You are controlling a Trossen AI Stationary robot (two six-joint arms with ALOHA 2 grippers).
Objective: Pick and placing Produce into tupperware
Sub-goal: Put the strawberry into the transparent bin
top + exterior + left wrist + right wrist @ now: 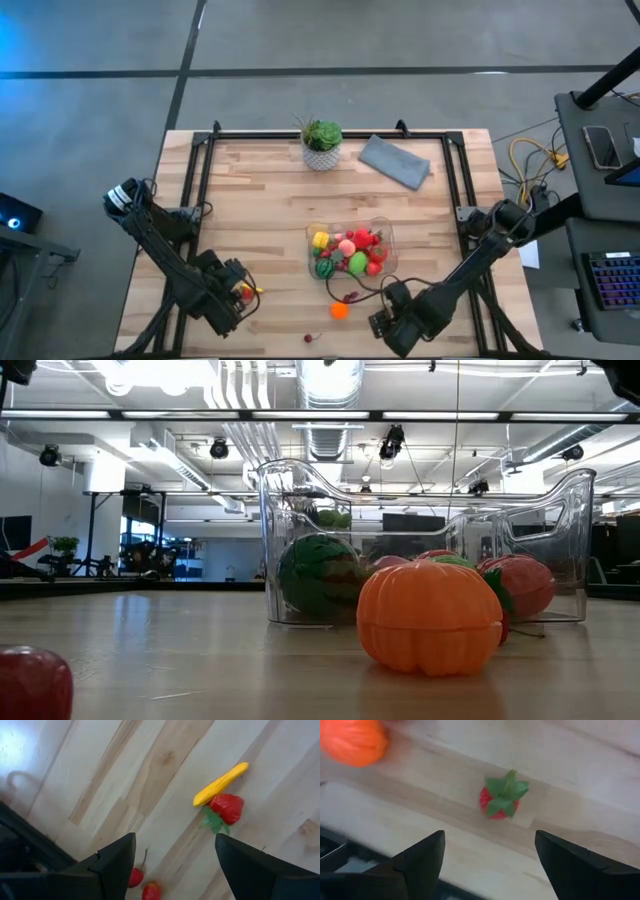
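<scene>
Left tool low over the tabletop near its front left corner, fingers spread wide, nothing between them. Just ahead of it: a yellow banana-shaped piece touching a red strawberry with green leaves. Two small red cherries lie on the wood between the fingers (partly hidden by one finger).

Tupperware sits between the two tools, toward the right one, clear-walled, already holding a heap of produce: striped green melon, red, yellow, pink and green pieces. An orange pumpkin-like piece stands on the tabletop just outside the container's front wall, beside the right tool. A small red piece lies apart, between the tools near the front edge.

Right tool near the front right of the tabletop, fingers wide, empty. A leafy strawberry lies on the wood just ahead of it, untouched.

Beyond the tupperware: potted plant, grey cloth.
</scene>
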